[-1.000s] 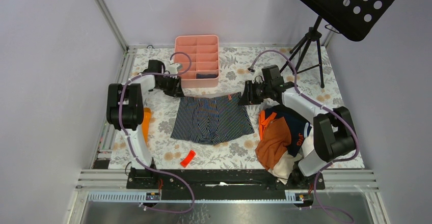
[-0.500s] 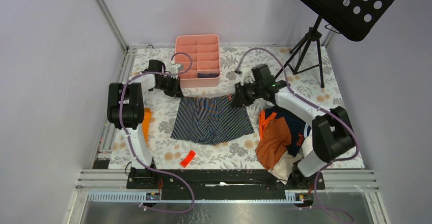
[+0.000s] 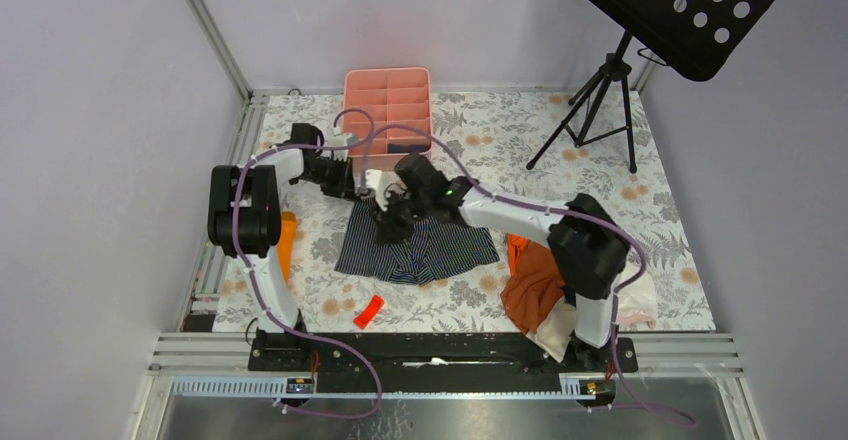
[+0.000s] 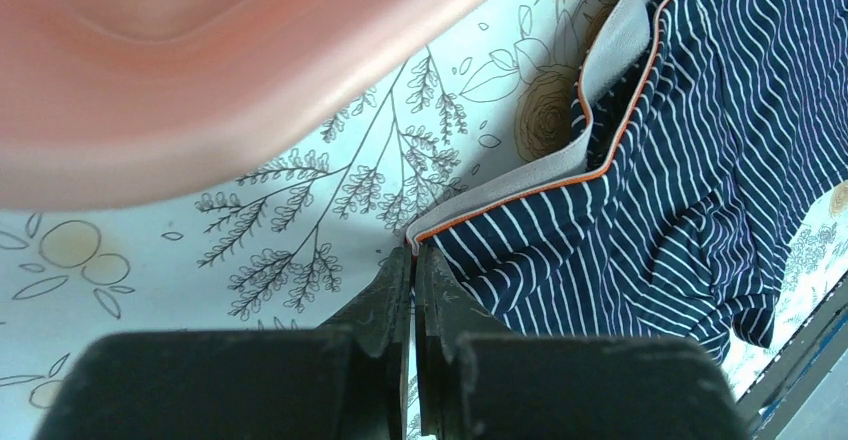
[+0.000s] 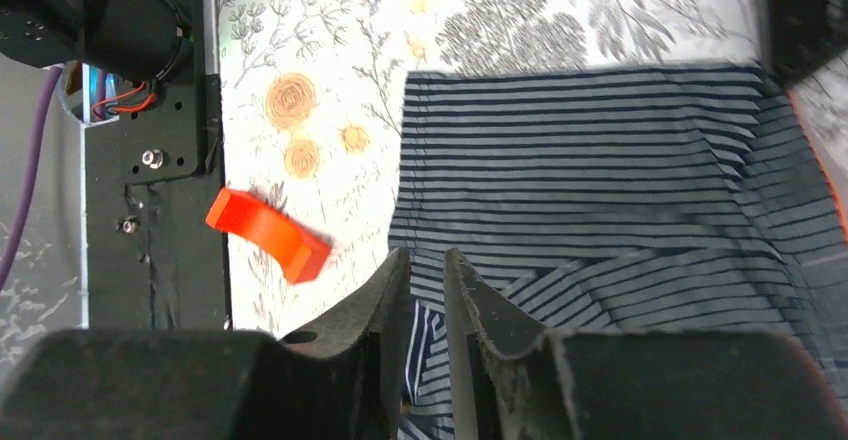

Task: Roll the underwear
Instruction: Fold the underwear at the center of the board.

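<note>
Seen from above, the underwear (image 3: 430, 250) lies in the middle of the table (image 3: 620, 200). Its far edge is partly hidden by the right arm, which stretches across to set the right gripper (image 3: 388, 228) over the cloth. Only the right wrist view shows its 2 fingers (image 5: 370, 320) nearly closed, with striped cloth on the table below them. Only the left wrist view shows the left gripper (image 4: 411, 255) with its fingers pressed together on the far left corner of the grey waistband, near the pink tray (image 4: 200, 80). A red block (image 5: 268, 234) sits by the near edge, apart from the cloth. An orange garment (image 3: 535, 280) is heaped beside the right arm's base. A music stand (image 3: 600, 80) stands at the far right corner.
</note>
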You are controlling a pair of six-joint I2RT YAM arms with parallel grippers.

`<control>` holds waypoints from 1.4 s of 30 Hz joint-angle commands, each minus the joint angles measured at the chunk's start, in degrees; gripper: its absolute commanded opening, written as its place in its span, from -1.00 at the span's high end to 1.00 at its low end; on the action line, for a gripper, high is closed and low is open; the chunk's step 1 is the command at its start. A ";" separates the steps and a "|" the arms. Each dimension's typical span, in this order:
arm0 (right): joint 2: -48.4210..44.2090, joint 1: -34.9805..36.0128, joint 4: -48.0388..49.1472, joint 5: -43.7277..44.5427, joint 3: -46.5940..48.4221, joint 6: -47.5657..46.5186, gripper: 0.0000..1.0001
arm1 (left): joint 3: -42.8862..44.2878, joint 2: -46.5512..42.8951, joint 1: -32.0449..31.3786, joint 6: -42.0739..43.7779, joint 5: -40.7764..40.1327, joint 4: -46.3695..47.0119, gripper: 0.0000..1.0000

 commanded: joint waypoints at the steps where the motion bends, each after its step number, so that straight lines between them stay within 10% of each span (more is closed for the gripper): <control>1: 4.75 4.29 6.21 0.40 5.98 -2.44 0.45 | 1.44 -1.33 1.86 -0.09 1.15 -0.99 1.00; 42: 23.78 13.45 15.44 5.74 14.59 -9.94 0.17 | -0.66 -1.69 3.97 -3.19 5.03 -3.03 1.00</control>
